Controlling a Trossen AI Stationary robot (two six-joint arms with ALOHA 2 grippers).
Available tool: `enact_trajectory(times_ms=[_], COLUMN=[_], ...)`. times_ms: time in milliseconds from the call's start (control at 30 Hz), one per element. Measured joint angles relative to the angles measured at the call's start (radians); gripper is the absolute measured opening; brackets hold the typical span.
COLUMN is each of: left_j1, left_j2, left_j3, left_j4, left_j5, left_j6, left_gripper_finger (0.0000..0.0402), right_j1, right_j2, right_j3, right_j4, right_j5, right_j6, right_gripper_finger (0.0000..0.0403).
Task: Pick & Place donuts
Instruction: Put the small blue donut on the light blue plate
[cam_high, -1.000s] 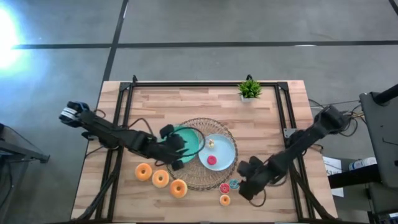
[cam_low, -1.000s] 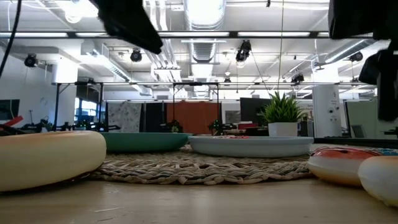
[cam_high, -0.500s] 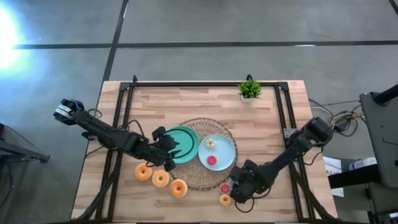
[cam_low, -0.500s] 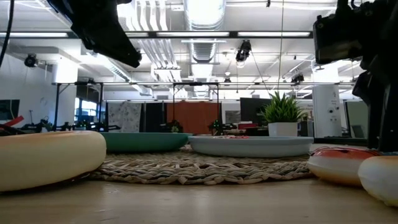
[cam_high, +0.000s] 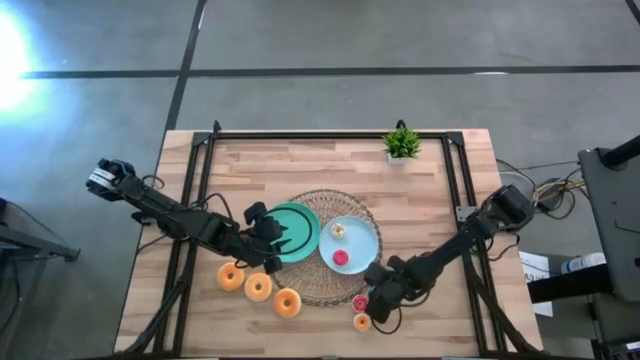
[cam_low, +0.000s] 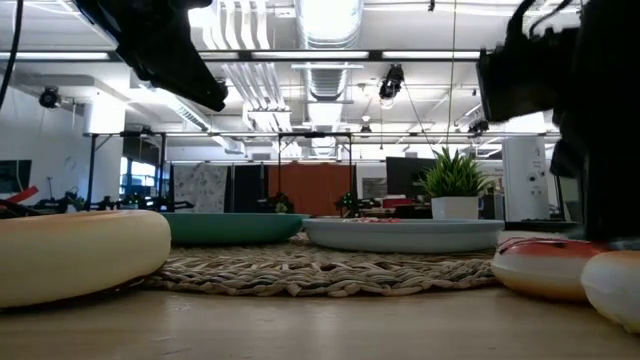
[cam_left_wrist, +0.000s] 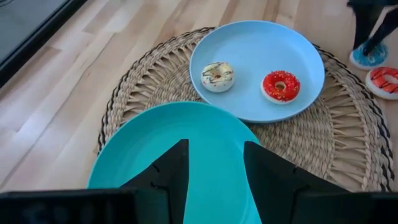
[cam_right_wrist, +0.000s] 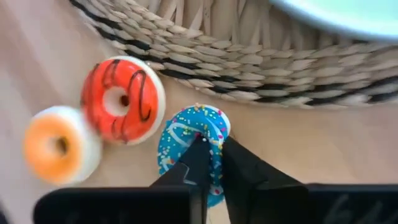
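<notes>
Three large orange-tan donuts (cam_high: 258, 287) lie in a row on the table, left of the woven mat (cam_high: 310, 285). A small red donut (cam_high: 360, 302) and a small orange one (cam_high: 361, 321) lie near the mat's near-right edge. My right gripper (cam_high: 374, 296) is down on a small blue donut (cam_right_wrist: 186, 143) beside them and shut on it. The light-blue plate (cam_high: 365, 232) holds a white donut (cam_left_wrist: 217, 74) and a red donut (cam_left_wrist: 281, 85). My left gripper (cam_left_wrist: 214, 163) is open and empty above the green plate (cam_left_wrist: 155, 143). My right gripper holds the blue donut's ring (cam_right_wrist: 219, 127) on one side, pinched between its two fingers. One finger (cam_right_wrist: 198, 155) seems to stand in the hole and the other outside the rim. The fingers point down from above. The donut rests on the table (cam_left_wrist: 368, 57).
A small potted plant (cam_high: 402, 144) stands at the table's far edge. A black frame (cam_high: 200, 170) runs along the table's sides. Both plates sit on the mat in the middle. Bare wood lies on the far half of the table.
My right gripper has moved toward the table's left and come down over the blue donut, which it now covers in the high view. My left gripper has drawn back a little toward the table's left edge, over the green plate's left rim.
</notes>
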Motion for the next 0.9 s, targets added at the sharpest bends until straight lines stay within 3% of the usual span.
enact_trajectory(times_ms=[167, 300, 433, 567, 733, 900], left_j1=[-0.003, -0.005, -0.006, -0.007, -0.008, -0.008], left_j2=[0.0, 0.0, 0.0, 0.0, 0.0, 0.0], left_j3=[0.0, 0.0, 0.0, 0.0, -0.002, -0.002], left_j4=[0.0, 0.0, 0.001, 0.003, -0.001, 0.0], left_j5=[0.0, 0.001, 0.001, 0.001, 0.002, 0.002], left_j6=[-0.003, -0.02, -0.033, -0.058, -0.09, -0.105], left_gripper_finger=[0.0128, 0.0128, 0.0128, 0.0128, 0.0128, 0.0128], right_j1=[-0.048, -0.185, -0.355, -0.457, -0.508, -0.504], right_j2=[-0.134, -0.194, -0.171, -0.132, -0.09, -0.087], right_j3=[0.026, -0.007, -0.037, -0.036, -0.036, -0.023], right_j4=[-0.095, -0.13, -0.101, 0.004, -0.008, -0.002], right_j5=[0.105, 0.177, 0.145, 0.022, -0.008, -0.012], right_j6=[-0.012, -0.016, -0.111, -0.25, -0.264, -0.263], right_gripper_finger=[0.002, 0.0019, 0.0019, 0.0019, 0.0025, 0.0068])
